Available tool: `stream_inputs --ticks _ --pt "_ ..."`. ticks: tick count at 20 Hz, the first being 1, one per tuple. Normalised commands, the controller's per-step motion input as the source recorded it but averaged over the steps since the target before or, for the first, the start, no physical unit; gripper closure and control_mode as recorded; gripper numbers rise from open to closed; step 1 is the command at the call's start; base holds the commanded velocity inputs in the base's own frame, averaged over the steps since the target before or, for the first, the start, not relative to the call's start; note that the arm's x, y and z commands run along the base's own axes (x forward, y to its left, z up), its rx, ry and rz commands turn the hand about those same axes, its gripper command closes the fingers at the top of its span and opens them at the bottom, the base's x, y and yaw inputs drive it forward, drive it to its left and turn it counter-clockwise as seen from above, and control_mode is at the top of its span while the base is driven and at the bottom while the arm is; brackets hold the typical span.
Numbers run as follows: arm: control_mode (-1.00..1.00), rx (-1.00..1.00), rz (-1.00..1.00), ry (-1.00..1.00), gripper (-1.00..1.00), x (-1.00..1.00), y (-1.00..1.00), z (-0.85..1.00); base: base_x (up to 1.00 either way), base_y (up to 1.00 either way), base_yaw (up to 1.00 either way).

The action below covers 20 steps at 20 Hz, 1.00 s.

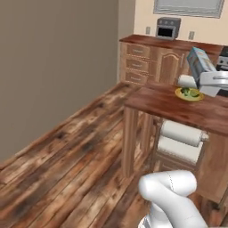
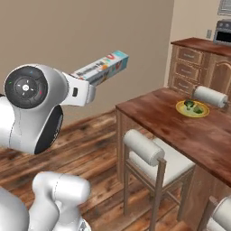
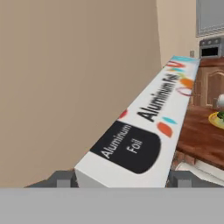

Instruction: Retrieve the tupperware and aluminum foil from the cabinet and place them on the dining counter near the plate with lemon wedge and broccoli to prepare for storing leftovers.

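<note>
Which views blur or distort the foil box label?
Hand view: aluminum foil box fills the frame up close, strongly foreshortened, lettering readable near the camera, smeared at the far end. Right base view: label too small and soft to read. Left base view: box end only.

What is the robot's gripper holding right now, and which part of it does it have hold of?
The gripper holds the aluminum foil box by one end, a finger on each long side; the rest of the box juts forward in the air, toward the dining counter.
</note>
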Motion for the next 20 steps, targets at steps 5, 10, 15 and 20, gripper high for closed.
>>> stream_inputs --ticks 5,10,15,20 --pt "1.00 0.00 0.00 0.00 1.00 0.00 0.00 0.00 0.72 0.03 -0.32" --pt "1.00 0.00 0.00 0.00 1.00 0.00 0.00 0.00 0.59 -0.05 -0.42" --pt "1.00 0.00 0.00 0.00 1.00 0.00 0.00 0.00 0.64 -0.03 -0.44" --pt "1.00 0.00 0.00 0.00 1.00 0.00 0.00 0.00 0.68 0.00 -0.43"
